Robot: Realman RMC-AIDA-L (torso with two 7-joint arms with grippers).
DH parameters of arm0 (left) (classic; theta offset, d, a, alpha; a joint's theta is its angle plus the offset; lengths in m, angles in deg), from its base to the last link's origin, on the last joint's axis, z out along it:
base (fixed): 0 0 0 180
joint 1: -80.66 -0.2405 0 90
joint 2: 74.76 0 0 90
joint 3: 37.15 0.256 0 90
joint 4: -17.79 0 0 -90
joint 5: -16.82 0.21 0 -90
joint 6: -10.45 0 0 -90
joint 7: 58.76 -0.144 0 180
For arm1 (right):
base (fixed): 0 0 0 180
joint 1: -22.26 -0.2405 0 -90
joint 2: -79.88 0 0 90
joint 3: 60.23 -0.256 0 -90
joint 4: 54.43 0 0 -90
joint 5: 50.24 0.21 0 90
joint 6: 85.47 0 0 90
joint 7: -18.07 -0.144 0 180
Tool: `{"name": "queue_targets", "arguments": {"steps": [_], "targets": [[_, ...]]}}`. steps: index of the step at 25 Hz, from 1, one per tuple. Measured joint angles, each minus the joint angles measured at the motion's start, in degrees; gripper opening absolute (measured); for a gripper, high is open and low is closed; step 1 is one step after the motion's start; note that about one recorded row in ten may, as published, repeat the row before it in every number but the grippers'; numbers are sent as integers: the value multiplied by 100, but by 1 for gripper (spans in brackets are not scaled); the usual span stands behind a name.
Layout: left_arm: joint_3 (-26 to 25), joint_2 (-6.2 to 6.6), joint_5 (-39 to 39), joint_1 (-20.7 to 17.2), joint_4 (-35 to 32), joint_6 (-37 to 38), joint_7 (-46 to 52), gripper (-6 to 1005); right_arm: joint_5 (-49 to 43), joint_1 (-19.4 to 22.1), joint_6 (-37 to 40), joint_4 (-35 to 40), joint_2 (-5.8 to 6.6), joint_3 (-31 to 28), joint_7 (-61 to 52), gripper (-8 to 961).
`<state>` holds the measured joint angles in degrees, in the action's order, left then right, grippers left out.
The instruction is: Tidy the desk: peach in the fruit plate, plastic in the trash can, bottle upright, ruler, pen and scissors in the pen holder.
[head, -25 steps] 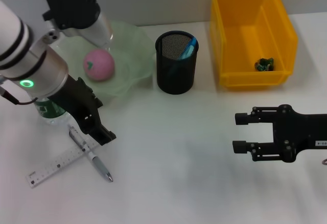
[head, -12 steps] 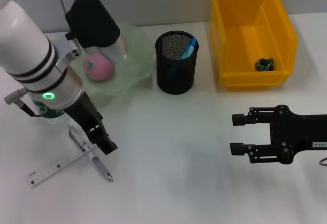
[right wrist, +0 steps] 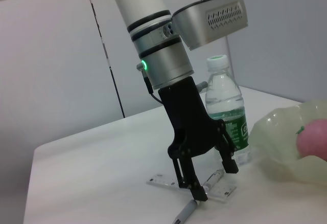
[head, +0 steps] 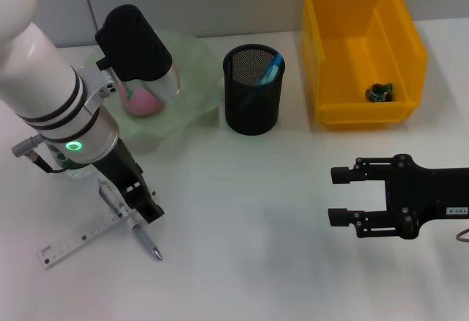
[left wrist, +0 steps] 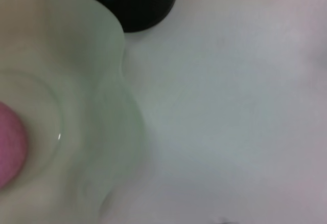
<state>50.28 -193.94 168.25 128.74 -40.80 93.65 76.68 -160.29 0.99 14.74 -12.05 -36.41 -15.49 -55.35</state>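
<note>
The clear plastic ruler (head: 80, 237) lying under the grey pen is straddled by the spread-fingered left gripper (right wrist: 208, 182); closing on it is judged next, while the right gripper (head: 338, 196) is held parted and idle.

On the white worktop (head: 242, 189), the pink peach (head: 139, 100) lies in the pale green, wavy-rimmed fruit plate (head: 194, 79) at the far left. Just beside that plate stands the black mesh pen holder (head: 253, 105), upright, with the light blue scissors (head: 270, 69) leaning inside. The yellow trash can (head: 359, 50) sits at the far right, with a small dark green scrap (head: 379, 92) on its floor. The clear, green-labelled bottle (right wrist: 225, 114) stands upright near the plate. The clear ruler (head: 77, 239) lies flat near the front left, and the grey pen (head: 143, 239) lies across it.
</note>
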Motion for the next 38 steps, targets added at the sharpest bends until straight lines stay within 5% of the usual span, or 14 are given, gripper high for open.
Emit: {"name": "queue_targets", "arguments": {"steps": [25, 38], "targets": [[240, 0, 8, -16, 450, -499, -154, 802, 0, 1, 0, -2, -33, -52, 3, 693], [325, 0, -17, -34, 472, -571, -157, 520, 9, 0, 35, -9, -34, -55, -28, 693]]}}
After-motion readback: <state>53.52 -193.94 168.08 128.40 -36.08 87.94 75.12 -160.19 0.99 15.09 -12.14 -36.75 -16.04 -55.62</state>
